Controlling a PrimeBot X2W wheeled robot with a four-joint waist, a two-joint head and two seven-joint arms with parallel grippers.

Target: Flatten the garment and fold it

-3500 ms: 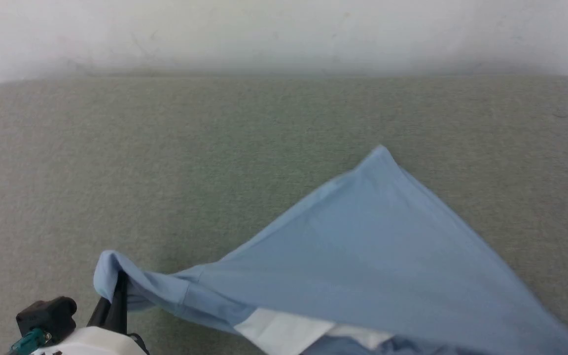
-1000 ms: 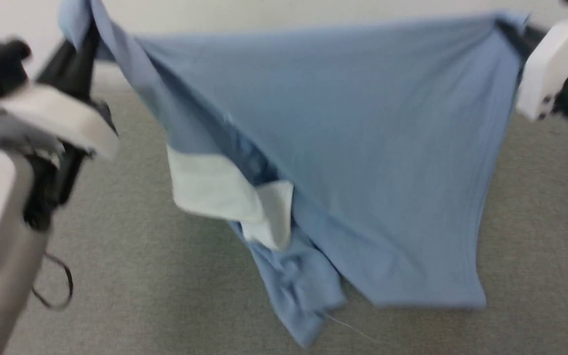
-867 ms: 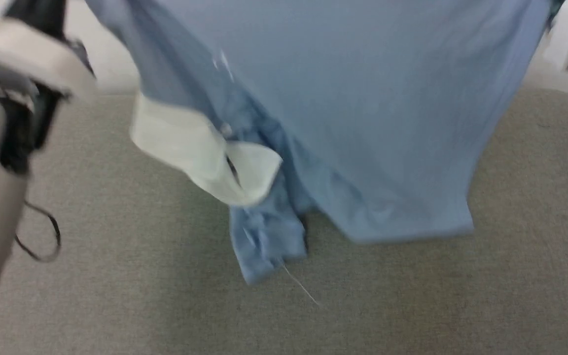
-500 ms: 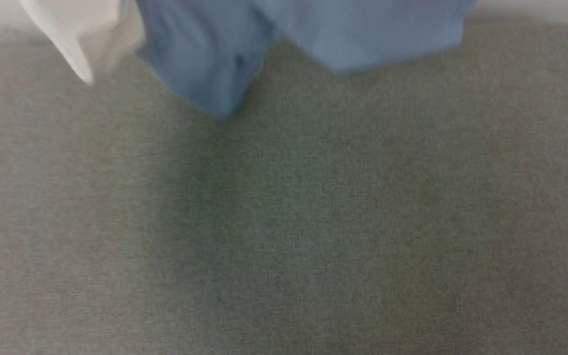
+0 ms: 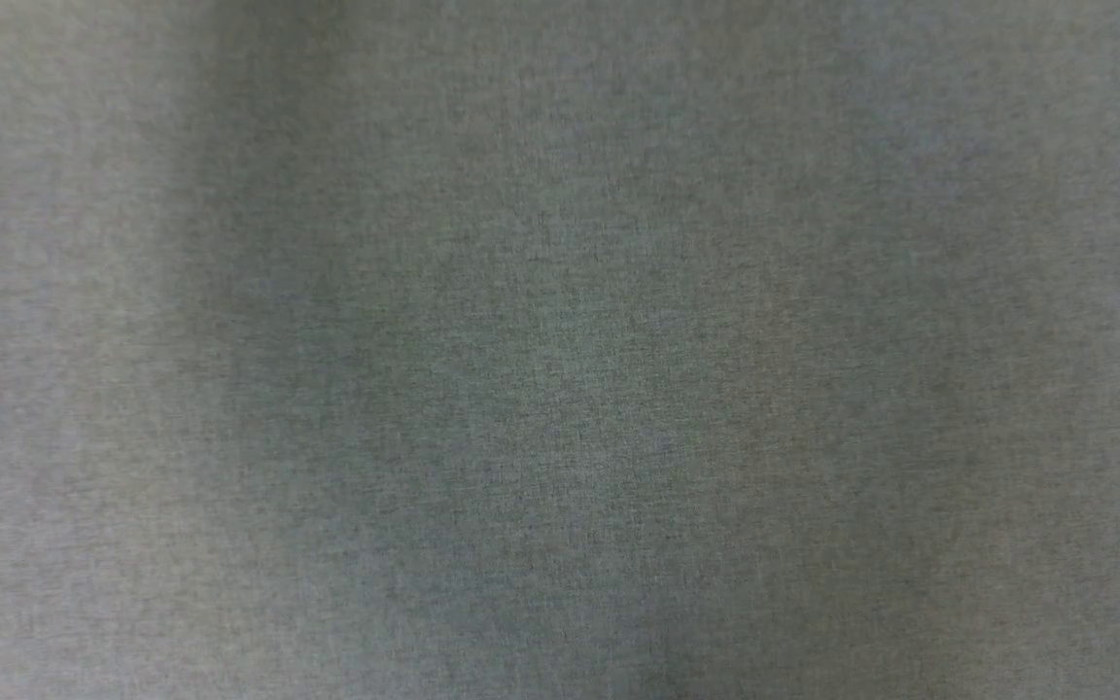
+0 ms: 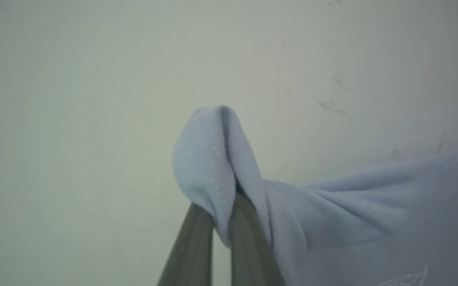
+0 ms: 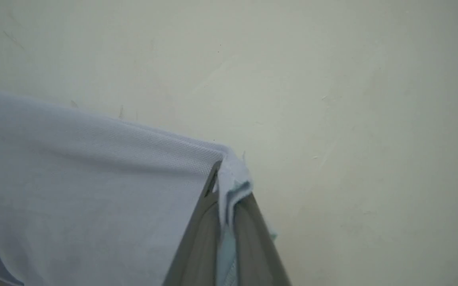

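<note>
1. The garment (image 6: 332, 206) is held up in the air in front of a pale wall (image 6: 94, 79), stretched between the two grippers. Below it, a broad shadow is seen on the grey-green felt surface (image 5: 560, 350).
2. The jaws of the left gripper (image 6: 222, 206) are pressed together on a bunched fold of the light blue knit. The fold is humped over the fingertips and drawn off to the right in a taut, creased band.
3. The jaws of the right gripper (image 7: 227, 190) are pinched shut on a thin corner of the edge, and the cloth is spread away to the left as a smoother sheet.
4. The shirt is judged to be light, soft and limp, with some stretch. It is expected to sag and swing when moved, and no shape is kept unless tension is applied.
5. The thin right-hand pinch is judged the likelier to slip, while the bunched left-hand one hides creases.
6. Hold is best taken at matching corners along one edge, so that the cloth can be laid flat. Which corners are held cannot be told.
</note>
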